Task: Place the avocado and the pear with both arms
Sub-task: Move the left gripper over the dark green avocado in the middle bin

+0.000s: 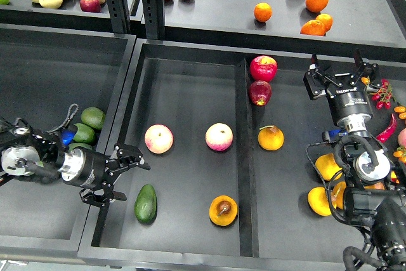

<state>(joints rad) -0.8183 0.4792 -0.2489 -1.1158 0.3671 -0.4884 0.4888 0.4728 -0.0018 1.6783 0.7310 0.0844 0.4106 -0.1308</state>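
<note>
The dark green avocado (146,203) lies at the front left of the centre tray (190,80). The pear (223,210) with a dark brown dimple lies at the front of the same tray, next to the divider. My left gripper (131,180) comes in low from the left over the tray's wall. It is open and empty, just left of and slightly behind the avocado. My right gripper (335,69) is open and empty above the right compartment, right of two red apples (261,79) and far from the pear.
Two pink-yellow apples (158,138) (219,136) lie mid-tray. A stemmed pear (271,138) lies right of the divider (246,176). Other avocados (92,117) lie in the left bin. Yellow fruit (326,167) lies under my right arm. Oranges (262,12) sit on the back shelf.
</note>
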